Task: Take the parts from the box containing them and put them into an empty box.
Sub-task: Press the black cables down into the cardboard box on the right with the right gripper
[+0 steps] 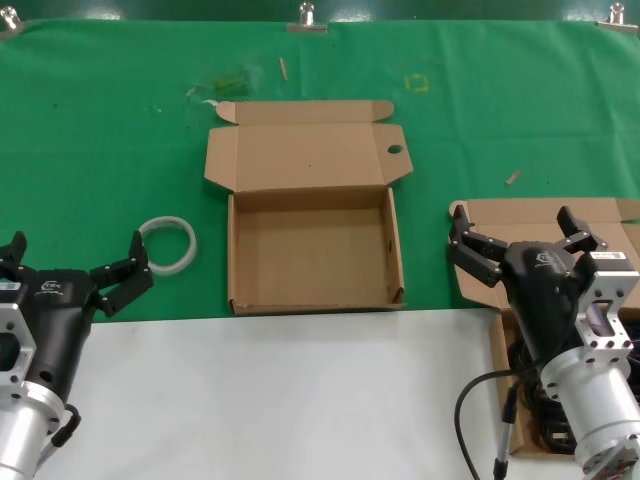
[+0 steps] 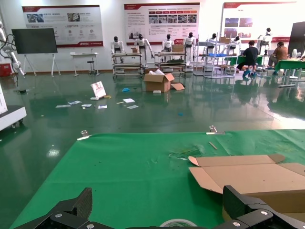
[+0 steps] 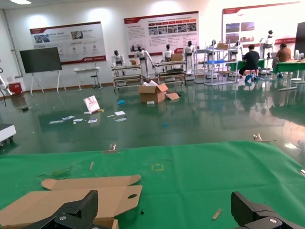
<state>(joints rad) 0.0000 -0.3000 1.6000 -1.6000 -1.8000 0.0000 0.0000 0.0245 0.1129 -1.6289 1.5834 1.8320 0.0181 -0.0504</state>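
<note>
The empty box [image 1: 315, 255] lies open at the table's middle, its lid folded back, with a round hole [image 1: 394, 150] in one lid flap. It also shows in the left wrist view [image 2: 252, 179] and the right wrist view [image 3: 71, 199]. The box containing the parts [image 1: 530, 212] lies at the front right, mostly hidden under my right arm. Black coiled cables [image 1: 535, 405] show inside it beside the arm. My right gripper [image 1: 522, 238] hovers open and empty over that box [image 3: 164, 212]. My left gripper [image 1: 70, 262] is open and empty at the front left [image 2: 159, 210].
A white ring [image 1: 168, 243] lies left of the empty box, just ahead of my left gripper, and shows in the left wrist view [image 2: 177, 223]. A white sheet [image 1: 280, 400] covers the table's front. Small wood chips [image 1: 512, 178] lie on the green cloth. Clips [image 1: 307, 20] hold its far edge.
</note>
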